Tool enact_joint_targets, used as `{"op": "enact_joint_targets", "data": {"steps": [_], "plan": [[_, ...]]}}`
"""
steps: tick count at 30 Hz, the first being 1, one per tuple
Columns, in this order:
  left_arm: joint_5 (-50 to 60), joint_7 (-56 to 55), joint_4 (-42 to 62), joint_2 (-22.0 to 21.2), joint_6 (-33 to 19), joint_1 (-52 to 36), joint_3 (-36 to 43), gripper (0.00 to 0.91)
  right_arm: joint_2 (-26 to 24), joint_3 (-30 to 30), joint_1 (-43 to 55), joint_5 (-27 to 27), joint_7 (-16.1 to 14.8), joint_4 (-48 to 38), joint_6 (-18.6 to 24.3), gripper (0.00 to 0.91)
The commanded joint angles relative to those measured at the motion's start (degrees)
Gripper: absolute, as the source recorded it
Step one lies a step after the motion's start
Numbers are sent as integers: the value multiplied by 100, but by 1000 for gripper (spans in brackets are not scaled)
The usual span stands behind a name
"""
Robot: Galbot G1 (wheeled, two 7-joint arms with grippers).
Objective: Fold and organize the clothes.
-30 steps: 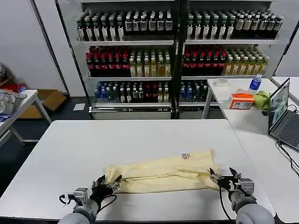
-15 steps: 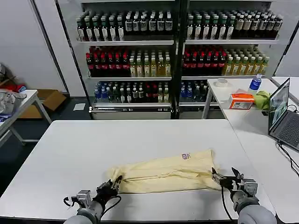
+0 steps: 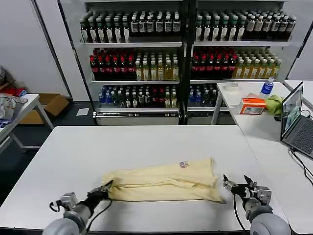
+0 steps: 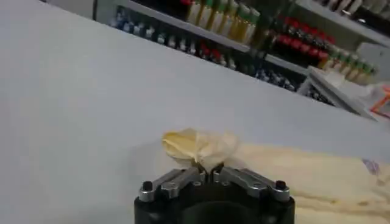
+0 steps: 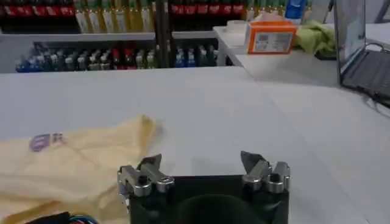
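Note:
The clothes are one pale cream-yellow T-shirt [image 3: 164,181], folded into a long band across the near part of the white table [image 3: 146,142]. A small label [image 3: 184,164] shows on top of it. My left gripper [image 3: 104,188] is shut on the shirt's left end; in the left wrist view a bunched fold of the shirt [image 4: 198,146] rises from between the closed fingers of the left gripper [image 4: 209,175]. My right gripper [image 3: 235,184] stands open just right of the shirt's right end, apart from it. In the right wrist view the right gripper [image 5: 201,163] holds nothing, and the shirt [image 5: 79,164] lies beside it.
Shelves of bottles [image 3: 186,54] fill the background. A side table to the right carries a laptop [image 3: 296,120], an orange box [image 3: 253,105], a blue bottle [image 3: 267,87] and a small green cloth [image 3: 275,104]. Another table [image 3: 14,115] stands at far left.
The left gripper has pulled the shirt's left end leftwards, and the whole shirt has slid left with it. The right gripper has let go of the right end and now stands open.

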Motion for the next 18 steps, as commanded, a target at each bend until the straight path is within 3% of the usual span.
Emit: {"op": "enact_joint_targets", "data": {"steps": [1,8,18], "plan": [[-1324,117,288,710,66,1,-1517,30,0,10,35,52,5,-17,5,907],[-1627,148,287,865,89,-105,-1772,30,-4,-5,81,55,-12,-26,31,907],[-2293,-11,-478,189,118,-483,-556,30,-43,-83,172,53,-8,-19,26,907]]}}
